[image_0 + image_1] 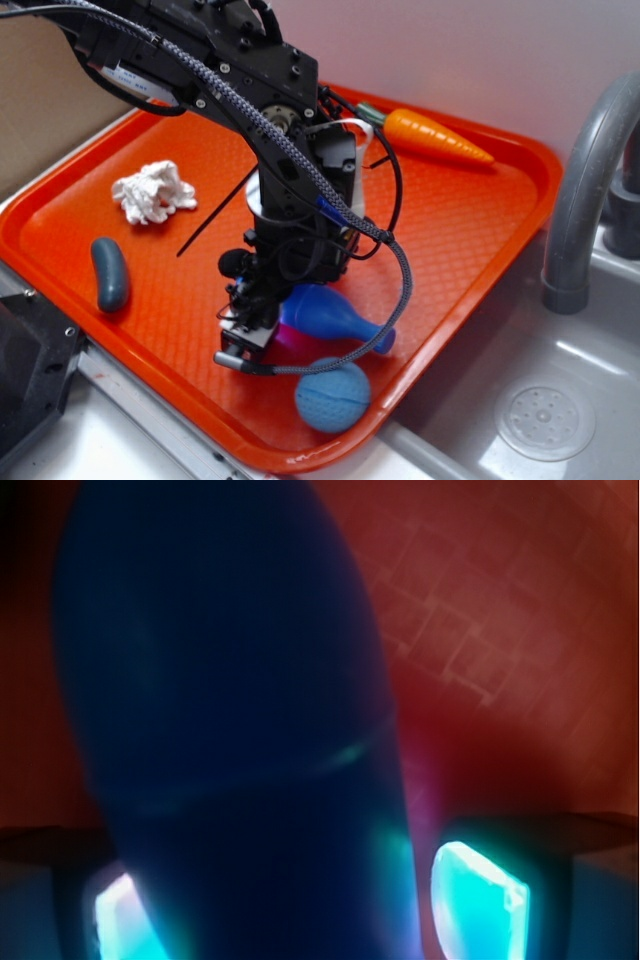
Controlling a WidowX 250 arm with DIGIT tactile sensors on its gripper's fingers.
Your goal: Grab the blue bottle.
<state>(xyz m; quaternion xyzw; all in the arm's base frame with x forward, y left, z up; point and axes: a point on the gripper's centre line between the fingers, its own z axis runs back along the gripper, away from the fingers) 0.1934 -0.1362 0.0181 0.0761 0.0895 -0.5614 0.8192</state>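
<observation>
**Gripper straddles the bottle; a slip is the main risk**

The smooth bright blue plastic bottle (pixel 335 318) lies on its side near the front edge of the orange textured plastic tray (pixel 480 215), its narrow neck and cap pointing toward the sink side. The black robot gripper (pixel 262 325) is down over the fat end of the body. In the wrist view the bottle (pixel 230 740) fills the space between the 2 glowing fingertips (pixel 478 895), which sit on either side of it. A thin strip of tray shows between the right pad and the bottle, so the jaws look spread around the body rather than pressing it; I judge the hand as released, not yet clenched.

What could go wrong, as I judge it:

- The body is round and slick. If the jaws close off-centre, the bottle may squirt out sideways or roll.
- The textured pale blue ball (pixel 333 395) sits just beside the bottle, near its neck. A rolling bottle may knock it toward the tray rim.
- The taper toward the neck may let the bottle tilt or slide out on lifting.

The dark blue-grey capsule-shaped piece (pixel 109 273), crumpled white cloth (pixel 153 192) and orange plastic carrot (pixel 435 135) lie well apart.
</observation>
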